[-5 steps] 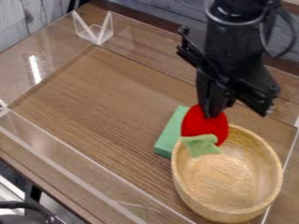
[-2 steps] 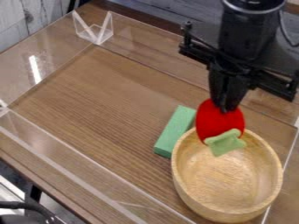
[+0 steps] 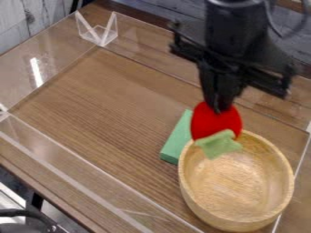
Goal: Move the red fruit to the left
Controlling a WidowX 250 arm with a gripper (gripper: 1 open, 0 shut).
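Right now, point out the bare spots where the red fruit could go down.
Free: the wide wooden tabletop left of the green block, out to the clear walls. Crowded: lower right, where the wooden bowl, block and the end effector holding the red fruit bunch together.

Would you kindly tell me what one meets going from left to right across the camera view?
Clear plastic bracket → green block → red fruit. The wooden bowl overlaps both, so it is left out.

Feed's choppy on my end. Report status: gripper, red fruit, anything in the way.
Gripper shut on red fruit. Fruit lifted, hanging over wooden bowl far rim. Green block close below-left, possibly in the way.
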